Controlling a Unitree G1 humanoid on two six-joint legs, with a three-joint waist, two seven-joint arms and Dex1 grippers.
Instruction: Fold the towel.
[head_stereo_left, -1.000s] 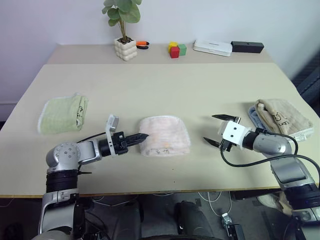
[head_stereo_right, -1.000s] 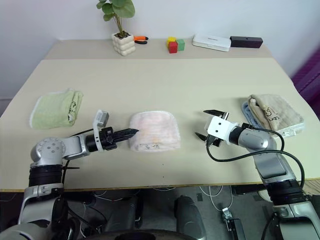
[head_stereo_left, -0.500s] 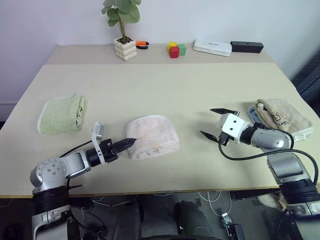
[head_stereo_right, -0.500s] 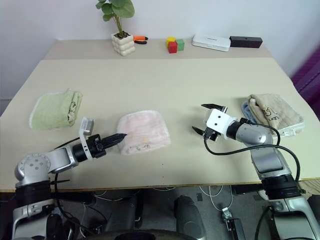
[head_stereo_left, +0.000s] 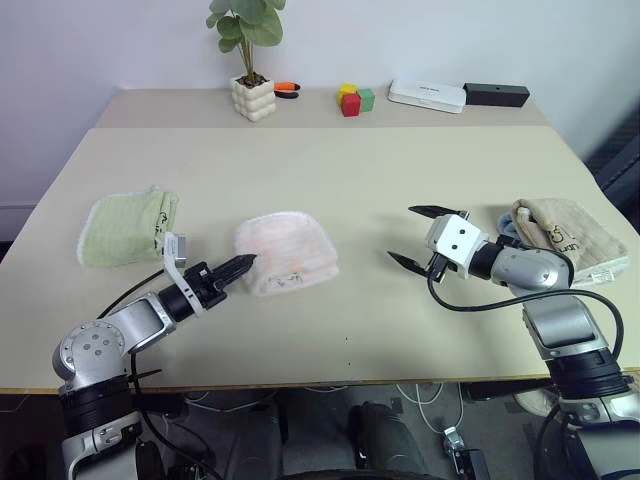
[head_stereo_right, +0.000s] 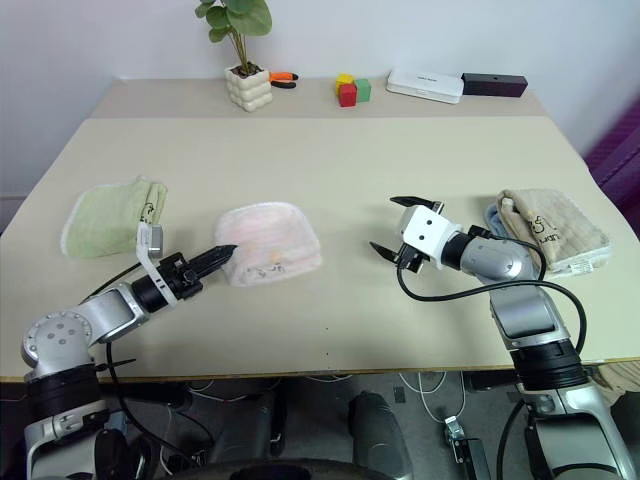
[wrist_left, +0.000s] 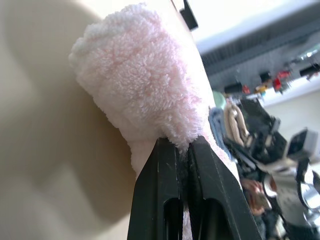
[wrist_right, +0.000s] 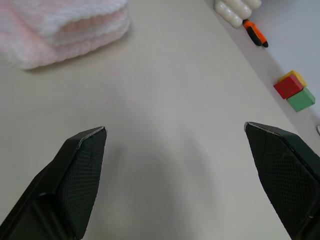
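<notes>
Fingers of my left gripper (head_stereo_left: 243, 265) are pressed together, pinching the near-left edge of the towel (head_stereo_left: 286, 252), which lies folded on the table (head_stereo_left: 330, 180) between my 2 arms. My right gripper (head_stereo_left: 412, 236) hangs spread wide, well apart from it. Green towel (head_stereo_left: 126, 227) lies left, beige towel (head_stereo_left: 562, 233) right.

Towels, folded: four — one pink towel (head_stereo_left: 286, 253), one green towel (head_stereo_left: 127, 228), one beige towel (head_stereo_left: 563, 236), one blue towel. Potted plant (head_stereo_left: 248, 60): one. Toy blocks (head_stereo_left: 352, 99): three. White flat box (head_stereo_left: 427, 95): one. Black bar (head_stereo_left: 495, 95): one. Orange-handled tool (head_stereo_left: 286, 88): one.
</notes>
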